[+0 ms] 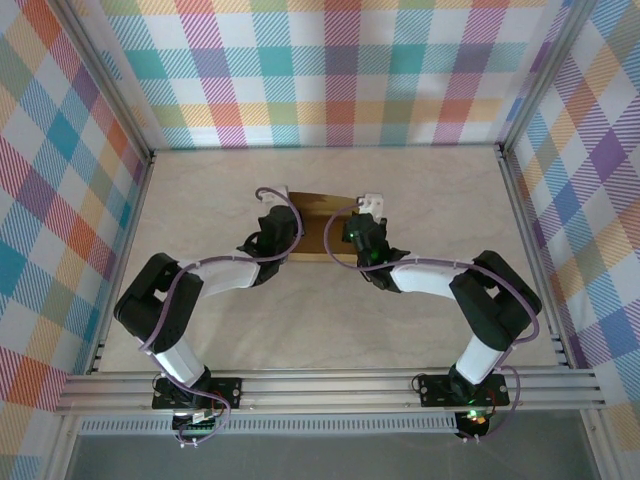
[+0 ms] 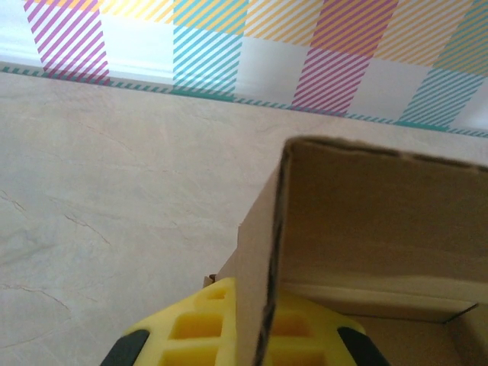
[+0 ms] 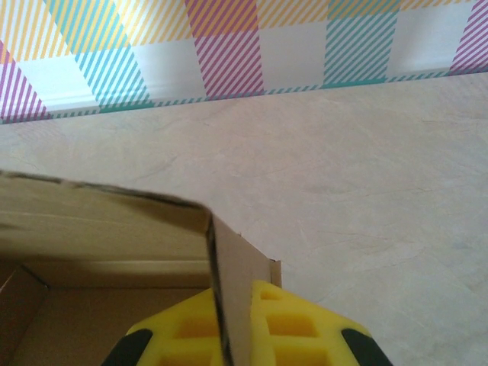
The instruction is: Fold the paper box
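The paper box [image 1: 318, 228] is brown cardboard, lying at the table's middle between my two grippers. My left gripper [image 1: 268, 238] sits at its left end. In the left wrist view the left side wall [image 2: 255, 252] stands upright, edge-on, pinched between the yellow fingers [image 2: 191, 328], with the far wall [image 2: 381, 213] raised behind it. My right gripper [image 1: 362, 236] sits at the box's right end. In the right wrist view the right side wall [image 3: 240, 267] stands upright between the yellow fingers [image 3: 293, 324], and the box floor [image 3: 99, 305] lies to its left.
The beige marbled table top [image 1: 320, 320] spreads around the box. Plaid walls [image 1: 340, 70] close the back and both sides, with metal frame rails [image 1: 330, 385] along the near edge. The small white piece [image 1: 372, 203] on my right gripper sits by the box's far right corner.
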Controlling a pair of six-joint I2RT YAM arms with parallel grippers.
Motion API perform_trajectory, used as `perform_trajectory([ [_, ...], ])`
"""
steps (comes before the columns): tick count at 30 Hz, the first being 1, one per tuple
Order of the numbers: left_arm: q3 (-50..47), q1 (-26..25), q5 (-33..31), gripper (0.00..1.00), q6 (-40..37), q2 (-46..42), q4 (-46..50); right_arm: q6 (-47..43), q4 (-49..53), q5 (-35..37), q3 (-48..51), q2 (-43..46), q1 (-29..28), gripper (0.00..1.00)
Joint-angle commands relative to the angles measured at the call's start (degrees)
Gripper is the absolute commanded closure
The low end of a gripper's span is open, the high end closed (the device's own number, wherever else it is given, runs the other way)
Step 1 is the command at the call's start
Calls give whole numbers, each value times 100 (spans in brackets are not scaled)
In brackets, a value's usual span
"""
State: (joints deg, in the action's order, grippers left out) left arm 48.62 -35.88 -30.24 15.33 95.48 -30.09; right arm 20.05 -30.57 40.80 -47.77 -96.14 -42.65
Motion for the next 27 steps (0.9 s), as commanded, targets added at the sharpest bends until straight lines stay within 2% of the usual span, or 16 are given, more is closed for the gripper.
perform_trajectory([
  [1, -264, -394, 346, 100, -109, -170, -483, -44, -918, -450, 134, 195, -307, 100],
  [18, -1263, -732, -109, 100, 141, -324, -1032, -371, -2024, -397, 942, 105, -582, 100],
  [27, -1555, -976, -428, 100, -254, 57, -1962, -953, -3263, -399, 1448, -100, -657, 99],
])
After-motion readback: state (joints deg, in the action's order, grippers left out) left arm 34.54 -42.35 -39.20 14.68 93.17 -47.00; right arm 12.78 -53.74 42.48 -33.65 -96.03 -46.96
